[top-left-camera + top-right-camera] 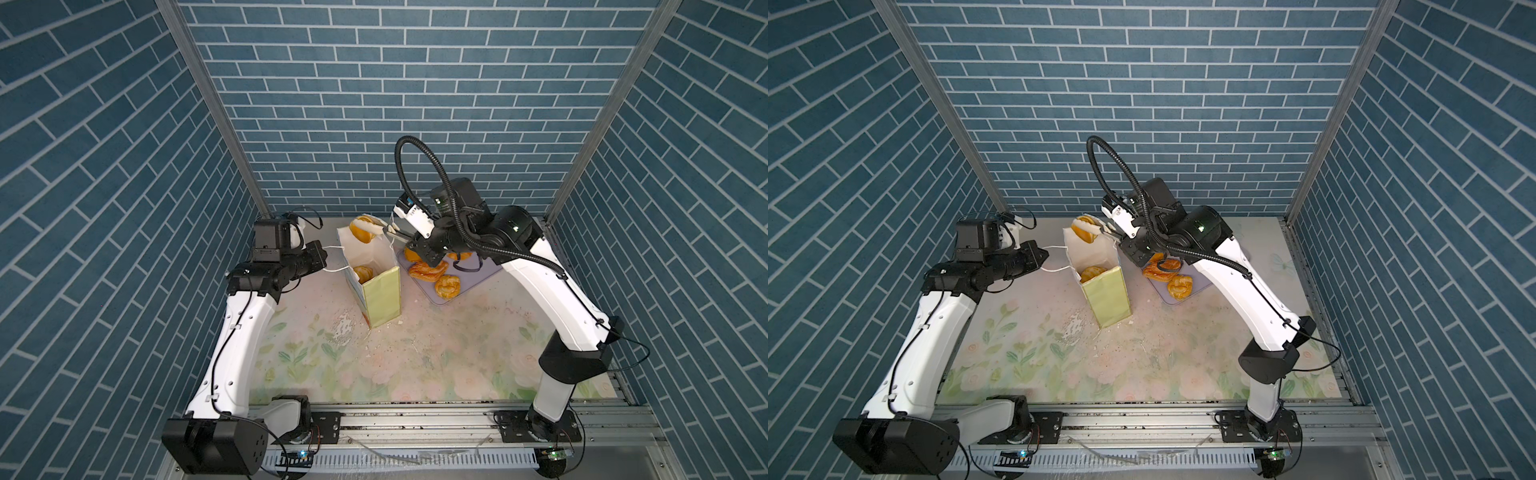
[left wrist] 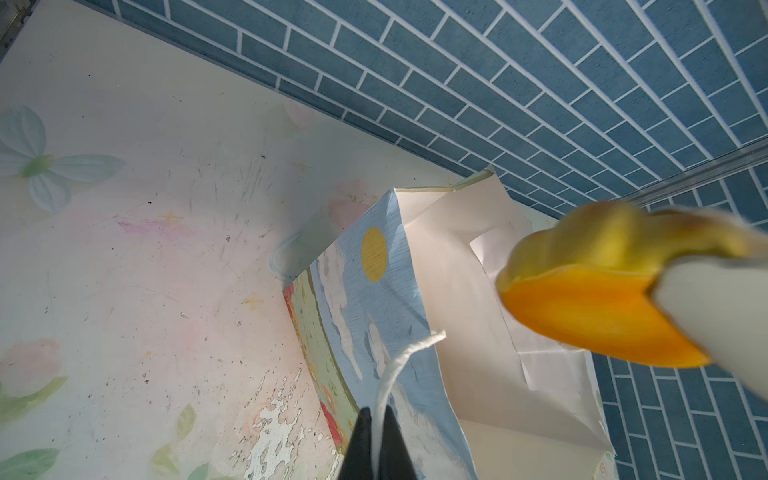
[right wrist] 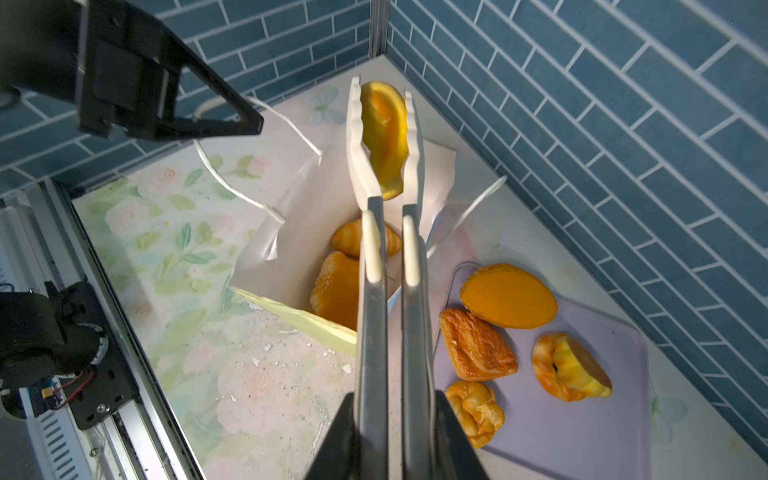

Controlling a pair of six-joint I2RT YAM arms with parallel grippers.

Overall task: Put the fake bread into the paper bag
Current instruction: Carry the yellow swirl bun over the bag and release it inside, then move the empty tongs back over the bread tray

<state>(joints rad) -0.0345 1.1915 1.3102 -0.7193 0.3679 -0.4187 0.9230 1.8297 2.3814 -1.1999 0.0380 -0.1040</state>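
Observation:
The paper bag (image 1: 380, 299) (image 1: 1105, 297) (image 3: 299, 232) stands open on the floral table. My left gripper (image 2: 377, 411) (image 1: 324, 259) is shut on its white cord handle (image 2: 399, 357), pulling that side outward. My right gripper (image 3: 392, 399) (image 1: 415, 243) is shut on grey tongs (image 3: 372, 332), whose white tips pinch a piece of fake bread (image 3: 384, 133) (image 1: 360, 231) (image 2: 590, 299) above the bag's far rim. Inside the bag lie a croissant (image 3: 353, 239) and a sugared bun (image 3: 338, 286). Several more pieces, among them a flat bun (image 3: 509, 297) and a flaky pastry (image 3: 478, 349), lie to the bag's right.
A lilac tray (image 3: 582, 432) (image 1: 478, 278) carries the loose pastries right of the bag, under my right arm. The blue brick back wall (image 1: 415, 124) stands close behind bag and tray. White flakes (image 1: 345, 328) litter the table in front of the bag.

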